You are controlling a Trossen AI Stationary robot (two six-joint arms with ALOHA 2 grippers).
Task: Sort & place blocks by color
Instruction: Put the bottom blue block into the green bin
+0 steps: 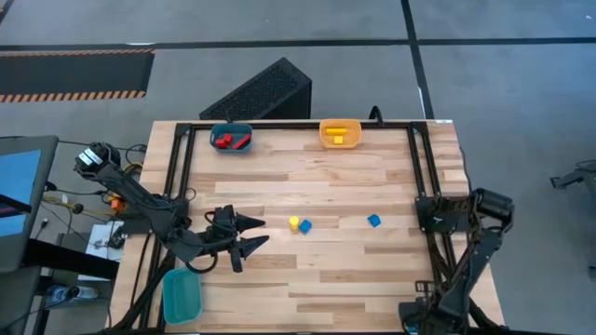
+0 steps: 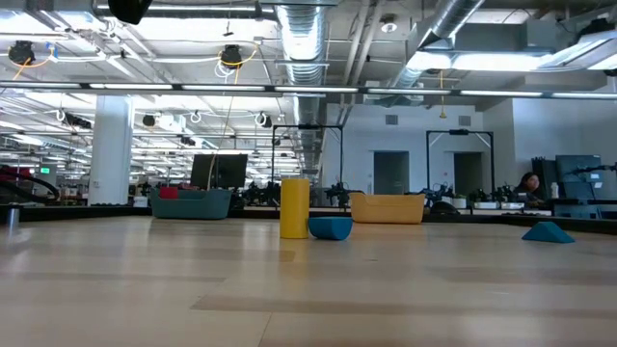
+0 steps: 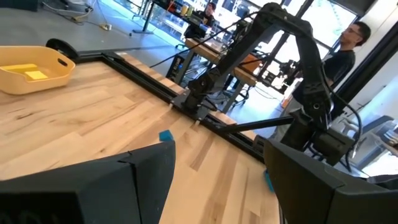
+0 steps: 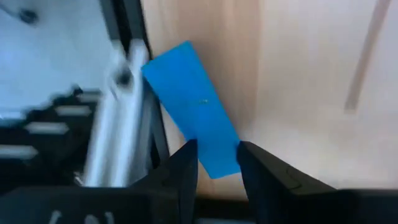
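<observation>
At the worktop's [image 1: 354, 186] left, the left gripper [image 1: 250, 233] is held high with its fingers spread apart and nothing between them. Just beyond its tips, toward the middle, a yellow block [image 1: 294, 222] and a blue block [image 1: 304, 225] lie touching; a second blue block [image 1: 373, 221] sits farther right. The left arm is judged the nearer to the pair. At the right front corner, the right gripper [image 4: 216, 163] is closed on a blue bar [image 4: 191, 106], whose long axis runs out from the fingers. That gripper is barely seen from above. Red blocks [image 1: 232, 140] and yellow blocks [image 1: 336, 136] already lie in the far bins.
</observation>
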